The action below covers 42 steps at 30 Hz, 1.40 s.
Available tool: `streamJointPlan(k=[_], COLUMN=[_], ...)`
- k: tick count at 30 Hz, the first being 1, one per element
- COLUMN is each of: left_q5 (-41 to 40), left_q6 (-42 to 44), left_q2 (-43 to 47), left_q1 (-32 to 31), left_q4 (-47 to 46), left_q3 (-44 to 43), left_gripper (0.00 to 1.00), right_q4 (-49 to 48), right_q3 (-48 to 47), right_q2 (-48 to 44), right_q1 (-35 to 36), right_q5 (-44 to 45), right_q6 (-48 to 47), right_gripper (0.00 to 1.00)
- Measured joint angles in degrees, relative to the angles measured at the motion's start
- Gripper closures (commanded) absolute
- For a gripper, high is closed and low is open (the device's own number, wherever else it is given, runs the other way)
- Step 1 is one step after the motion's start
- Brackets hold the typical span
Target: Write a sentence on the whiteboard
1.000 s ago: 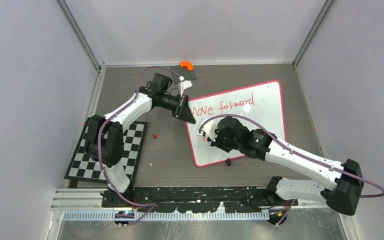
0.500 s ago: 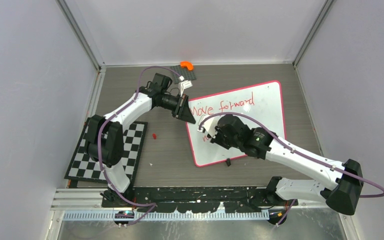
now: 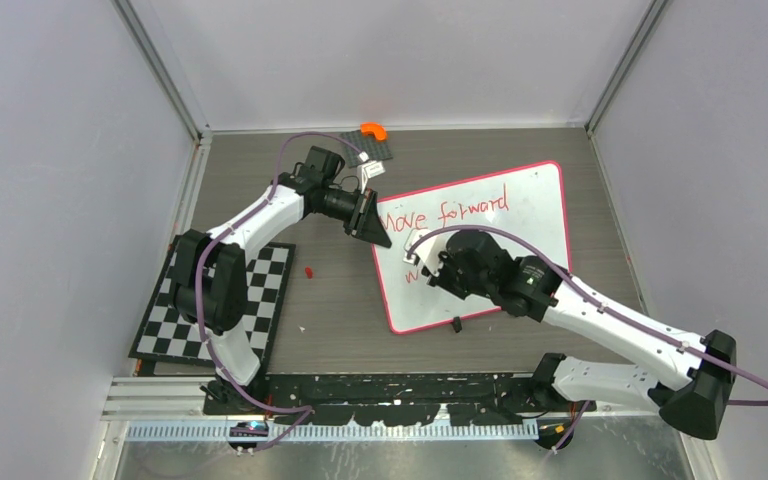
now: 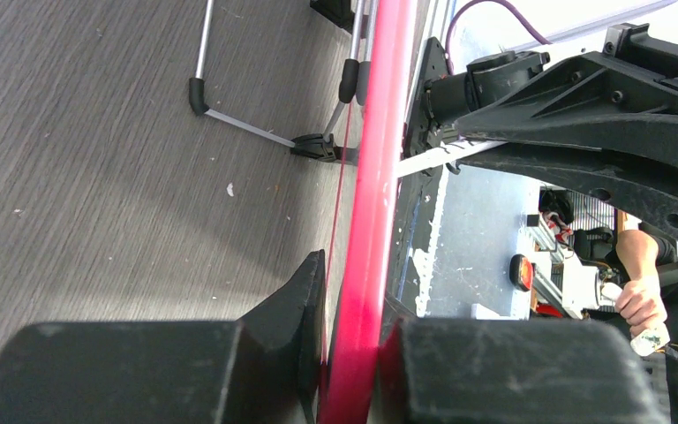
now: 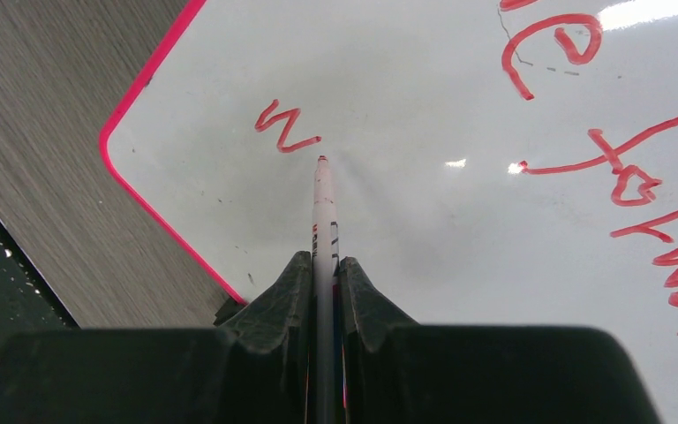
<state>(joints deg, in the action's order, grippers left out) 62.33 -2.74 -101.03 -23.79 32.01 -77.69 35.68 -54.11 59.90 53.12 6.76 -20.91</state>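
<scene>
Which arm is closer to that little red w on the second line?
Right. The right end effector holds the marker, tip just beside the w; the left end effector clamps the edge of the whiteboard, farther off.

The whiteboard (image 3: 532, 218) is shown white with a pink-red rim, its sentence (image 3: 472, 207) written in red; the mat (image 3: 175, 318) is checkered black-and-white, the table (image 3: 335, 295) streaked grey.

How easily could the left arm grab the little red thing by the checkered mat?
Probably not yet. The left gripper is shut on the whiteboard's pink rim. The little red thing lies in the open near that arm, so letting go first might work.
</scene>
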Motion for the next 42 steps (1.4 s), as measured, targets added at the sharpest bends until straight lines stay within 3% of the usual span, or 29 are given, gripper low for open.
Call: streamJointPlan(k=[28,42], left_q5=[-0.07,0.0], left_q6=[0.24,0.26], left_q2=[0.0,0.0], left_q1=[-0.04,-0.07], left_q4=[0.07,0.15], left_q3=[-0.02,-0.02], left_gripper=[1.0,1.0], right_q4=[-0.13,3.67], right_q3=[0.0,0.0], right_q2=[4.37,5.27], right_q1=[0.02,0.02], right_q5=[2.78,-0.52], right_q6=[0.0,-1.05], right_gripper=[1.0,1.0])
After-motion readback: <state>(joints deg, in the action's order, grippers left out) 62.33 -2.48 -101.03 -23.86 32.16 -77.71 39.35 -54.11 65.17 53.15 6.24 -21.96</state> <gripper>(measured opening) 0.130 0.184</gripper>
